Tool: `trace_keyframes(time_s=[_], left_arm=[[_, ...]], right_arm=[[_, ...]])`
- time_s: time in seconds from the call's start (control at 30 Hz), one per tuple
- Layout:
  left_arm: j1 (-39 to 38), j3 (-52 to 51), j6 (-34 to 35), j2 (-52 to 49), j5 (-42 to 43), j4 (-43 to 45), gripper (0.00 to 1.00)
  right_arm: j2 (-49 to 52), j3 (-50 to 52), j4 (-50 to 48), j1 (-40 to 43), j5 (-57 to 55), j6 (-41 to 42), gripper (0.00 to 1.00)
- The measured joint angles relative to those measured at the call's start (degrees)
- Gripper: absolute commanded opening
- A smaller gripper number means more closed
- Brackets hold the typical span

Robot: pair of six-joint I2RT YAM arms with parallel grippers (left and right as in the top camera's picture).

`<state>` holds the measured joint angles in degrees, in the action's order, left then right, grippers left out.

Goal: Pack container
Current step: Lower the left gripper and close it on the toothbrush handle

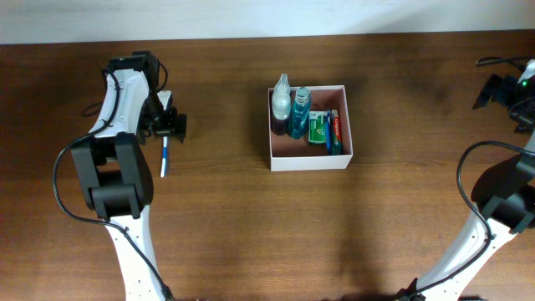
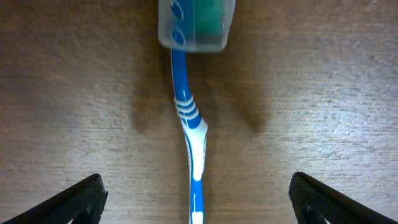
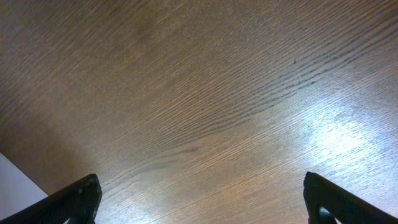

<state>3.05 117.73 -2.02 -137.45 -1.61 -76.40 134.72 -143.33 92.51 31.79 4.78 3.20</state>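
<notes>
The container [image 1: 309, 159] is a white-walled square box with a pinkish-brown inside at the table's middle. It holds two bottles, a green packet and a toothpaste tube. A blue and white toothbrush [image 1: 165, 156] lies flat on the table at the left. In the left wrist view the toothbrush [image 2: 193, 134] runs straight down the middle, with a clear cap over its head at the top. My left gripper [image 2: 198, 202] is open, just above the handle, one finger on each side, not touching it. My right gripper [image 3: 202, 199] is open and empty over bare wood at the far right.
The wood table [image 1: 251, 226] has a pale wall strip along its far edge. Black cables trail beside both arm bases. In the right wrist view part of the white box shows on the table at lower left.
</notes>
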Motion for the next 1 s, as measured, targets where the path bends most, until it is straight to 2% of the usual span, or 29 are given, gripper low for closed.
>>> trace_keyframes(time_s=[0.83,0.9,0.97,1.0], left_arm=[[0.0,-3.7,-0.2,0.0,1.0,4.9,0.95],[0.0,-3.7,-0.2,0.0,1.0,4.9,0.9],[0.0,-3.7,0.0,0.0,1.0,4.9,0.76],[0.0,-3.7,-0.4,0.0,1.1,4.9,0.72]], right_arm=[[0.0,0.0,0.0,0.0,0.0,0.0,0.99],[0.0,0.0,0.0,0.0,0.0,0.0,0.99],[0.0,0.0,0.0,0.0,0.0,0.0,0.99],[0.0,0.0,0.0,0.0,0.0,0.0,0.99]])
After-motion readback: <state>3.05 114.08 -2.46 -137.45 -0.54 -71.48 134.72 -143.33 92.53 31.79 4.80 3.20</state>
